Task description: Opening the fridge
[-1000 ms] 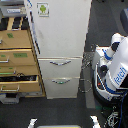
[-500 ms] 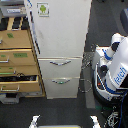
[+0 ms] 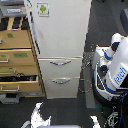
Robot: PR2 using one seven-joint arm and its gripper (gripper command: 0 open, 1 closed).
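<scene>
The fridge (image 3: 60, 35) stands in the middle of the exterior view, tall and white. Its large upper door is closed and carries a small green-marked sticker (image 3: 42, 9) near the top. Below it are two closed drawers, each with a curved silver handle: the upper handle (image 3: 61, 63) and the lower handle (image 3: 60, 81). No gripper shows near the door or the handles. Two white shapes, one (image 3: 40, 118) and the other (image 3: 94, 120), poke up from the bottom edge; I cannot tell what they are.
A tan wooden drawer cabinet (image 3: 17, 55) stands against the fridge on the exterior view's left, with one lower drawer (image 3: 17, 80) pulled out. A white-and-blue robot body (image 3: 114, 70) with cables stands on the exterior view's right. The floor is dark.
</scene>
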